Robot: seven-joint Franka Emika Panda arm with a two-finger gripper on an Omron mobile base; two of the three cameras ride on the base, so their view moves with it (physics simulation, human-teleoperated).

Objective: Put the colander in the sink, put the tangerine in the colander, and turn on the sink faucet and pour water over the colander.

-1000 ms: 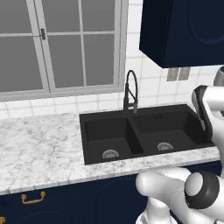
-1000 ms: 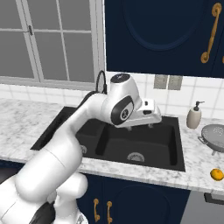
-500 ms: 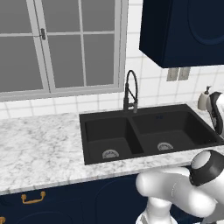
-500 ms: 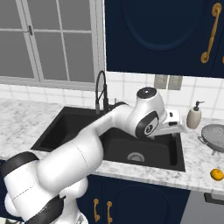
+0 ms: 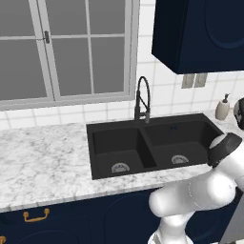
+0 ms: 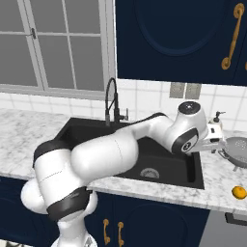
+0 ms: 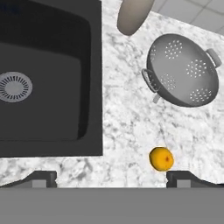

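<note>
The silver-grey colander (image 7: 183,70) stands upright on the marble counter right of the black sink (image 7: 43,48), and is also visible at the right edge (image 6: 239,150). The small orange tangerine (image 7: 161,158) lies on the counter nearer the front edge (image 6: 238,192). My gripper (image 7: 113,179) hangs open and empty above the counter strip between sink and colander, its right fingertip (image 7: 186,178) just below the tangerine in the hand view. The black gooseneck sink faucet (image 5: 141,100) stands behind the sink (image 5: 124,143), with no water showing.
A beige soap dispenser (image 7: 133,15) stands at the back of the counter beside the colander (image 5: 222,108). Dark blue wall cabinets (image 6: 173,38) hang above the counter. My white arm (image 6: 120,149) reaches across the sink's right basin.
The arm has swung right, from above the sink to the counter beside it, bringing the hand close to the colander. The gripper has stayed open.
</note>
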